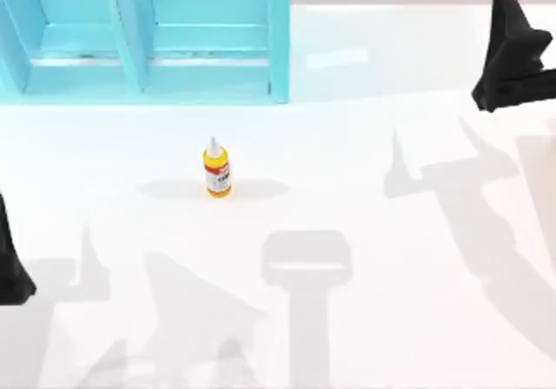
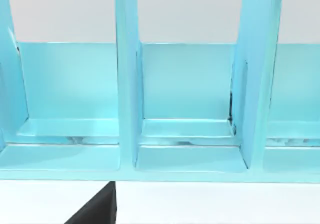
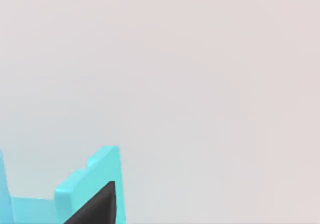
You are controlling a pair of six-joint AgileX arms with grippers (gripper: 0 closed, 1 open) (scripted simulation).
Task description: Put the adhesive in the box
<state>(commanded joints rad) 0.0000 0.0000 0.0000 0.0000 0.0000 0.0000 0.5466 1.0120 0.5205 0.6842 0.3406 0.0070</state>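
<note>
Two grippers are seen at the frame's edges: the left gripper (image 1: 13, 272) at lower left, the right gripper (image 1: 512, 55) at upper right, and whether either claw is spread or pressed together cannot be told. Between them, left of centre, the adhesive (image 1: 217, 170) stands upright below the box (image 1: 278, 37). It is judged light, slippery and easily tipped; its yellow body is best pinched.

Bright even light; soft grey shadows on table (image 1: 391, 319).
</note>
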